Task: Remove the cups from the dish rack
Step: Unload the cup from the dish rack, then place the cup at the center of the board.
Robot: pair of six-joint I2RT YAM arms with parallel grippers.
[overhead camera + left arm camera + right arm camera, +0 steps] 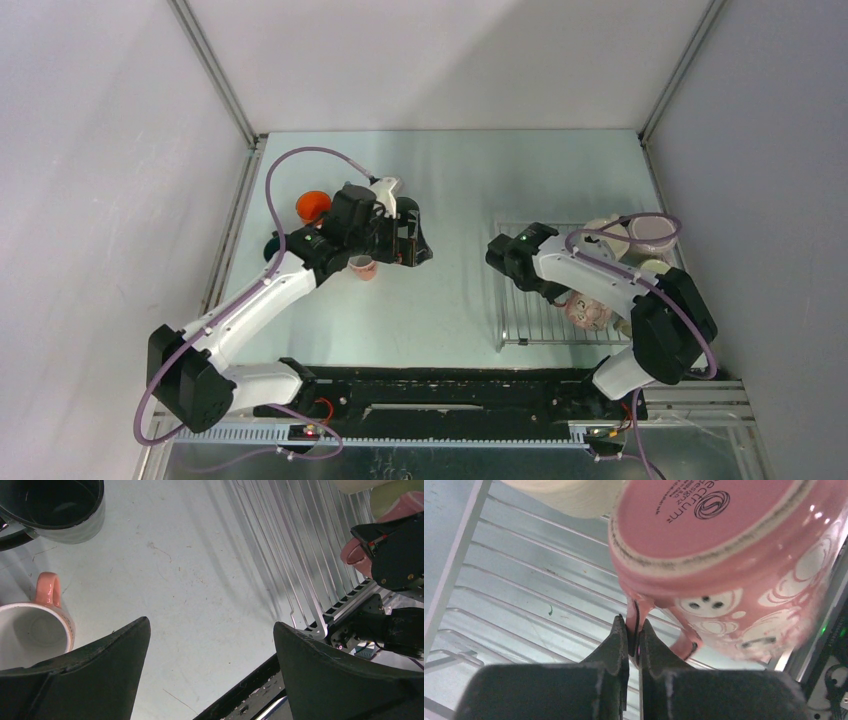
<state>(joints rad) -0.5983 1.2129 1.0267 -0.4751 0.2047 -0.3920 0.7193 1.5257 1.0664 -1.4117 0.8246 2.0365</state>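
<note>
A pale green, lightly scuffed table (pixel 450 180) sits between plain white walls (pixel 440 60). On its right side, a silvery dish rack (pixel 530 315) holds several cups (pixel 655 232), and the right gripper (pixel 634 626) pinches the handle of a tilted pink patterned mug (pixel 724 555) there. The left gripper (pixel 211 625) hangs over the table with its fingers spread wide, beside a peach mug (pixel 35 630).

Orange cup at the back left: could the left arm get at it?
Probably yes: the orange cup stands in the open right beside the left arm, whose jaws are open and empty.
</note>
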